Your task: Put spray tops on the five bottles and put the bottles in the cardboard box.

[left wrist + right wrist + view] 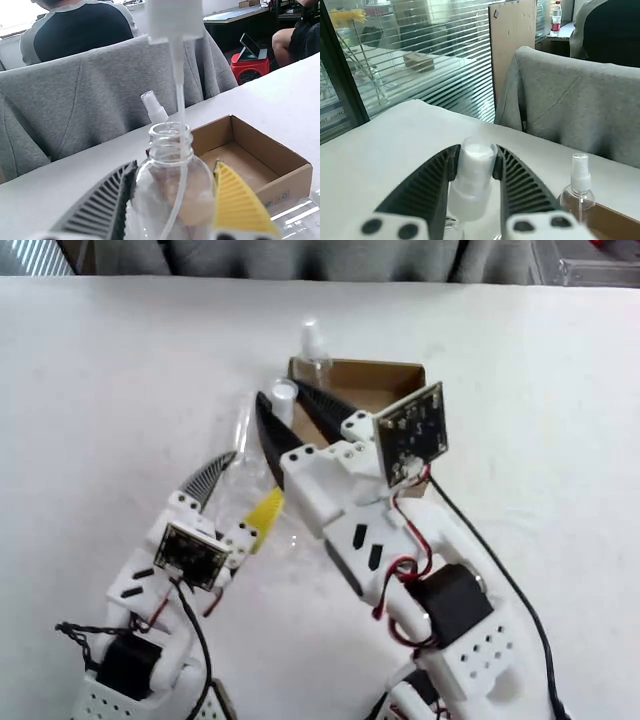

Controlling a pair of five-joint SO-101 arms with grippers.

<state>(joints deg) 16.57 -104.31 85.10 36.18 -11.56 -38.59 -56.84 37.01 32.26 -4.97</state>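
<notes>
— Spray top, white plastic, pump type (470, 175): location and holder?
— Held in the right gripper (477, 150), whose black ribbed fingers are closed snug on either side of its body. It sits just beside the brown cardboard box (400, 373), off the corner nearest the left arm, directly above the small clear plastic bottle (170, 200). The thin clear dip tube (178, 90) already hangs down through the bottle's open ridged neck (170, 134). The spray top itself is apart from the neck, not yet seated.
— Bottle: condition?
— Upright, same spot beside the cardboard box. The left gripper (175, 170) pinches it at the shoulder, one grey finger and one yellow finger drawn in until both touch its wall.
— Other stock?
— One clear bottle with spray top fitted (313, 348), at the far corner of the cardboard box. Whether it is inside or just outside the wall cannot be told.
— Handling note for the step in hand?
— Judged, not seen:
  - Lower the spray top straight along the tube's line, centred over the neck, so the tube does not kink.
  - Keep the bottle plumb and firmly held against any turn.
  - Press or twist until the collar meets the neck.
  - Risks: a thin wall that flexes, a bottle that spins in a loose grip, a tilted spray top crossing the ridges
</notes>
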